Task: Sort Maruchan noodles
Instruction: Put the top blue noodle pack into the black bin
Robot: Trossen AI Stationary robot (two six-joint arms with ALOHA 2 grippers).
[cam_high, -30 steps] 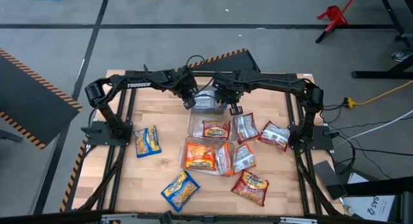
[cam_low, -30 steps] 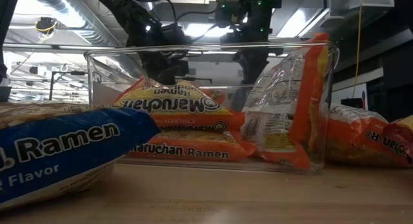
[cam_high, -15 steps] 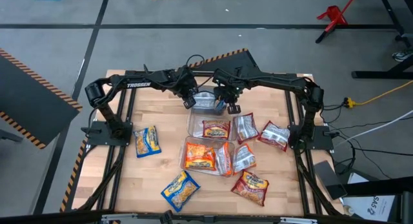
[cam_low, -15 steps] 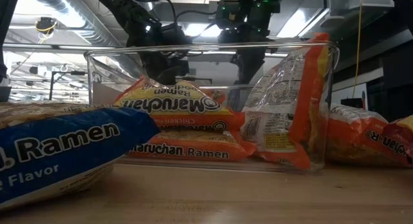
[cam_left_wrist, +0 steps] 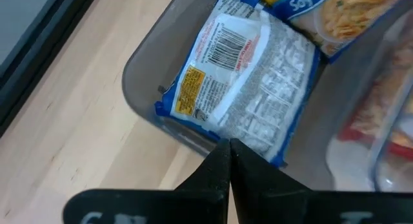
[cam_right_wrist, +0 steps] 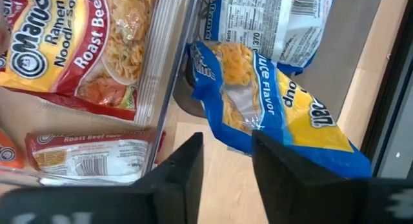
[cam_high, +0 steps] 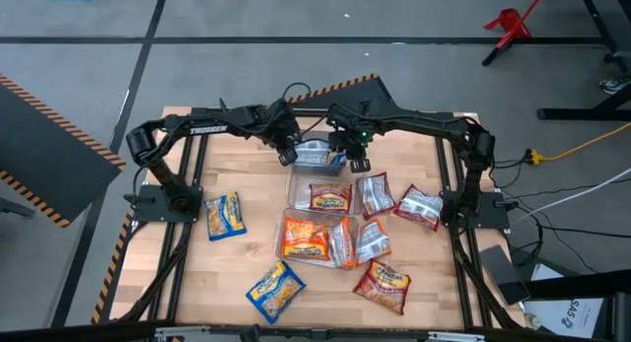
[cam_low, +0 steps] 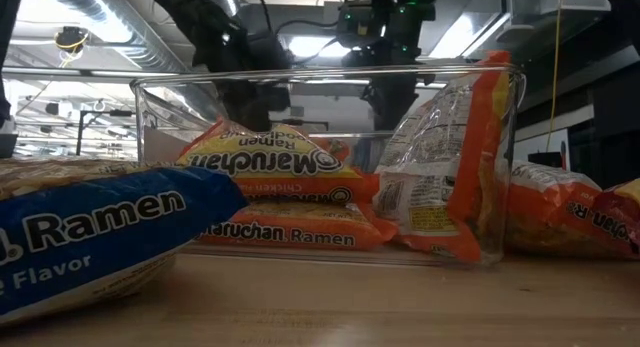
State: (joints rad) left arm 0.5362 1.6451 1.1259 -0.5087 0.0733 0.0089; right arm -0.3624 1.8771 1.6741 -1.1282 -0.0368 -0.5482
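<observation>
The Maruchan noodles lie in two clear bins and a grey one, and loose on the table. The far bin (cam_high: 299,163) holds a blue packet, back side up (cam_left_wrist: 242,82), and a blue-and-yellow packet (cam_right_wrist: 258,101) that leans over its rim. My right gripper (cam_right_wrist: 226,161) is open just above that packet's lower edge. My left gripper (cam_left_wrist: 226,166) is shut over the far bin's other end. The middle bin holds a red packet (cam_high: 330,196), and the near bin holds orange packets (cam_high: 306,239). My left gripper points steeply down at the far bin's wall (cam_left_wrist: 187,139); I cannot tell whether its fingertips touch it. My right gripper's fingers stand on either side of the blue-and-yellow packet's edge (cam_right_wrist: 227,141); I cannot tell whether they touch it.
Loose packets lie around the bins: blue ones at the left (cam_high: 224,216) and near edge (cam_high: 275,288), a red one (cam_high: 383,286) near right, and silver-backed ones (cam_high: 419,206) on the right. Bare wood shows at the far left and near left.
</observation>
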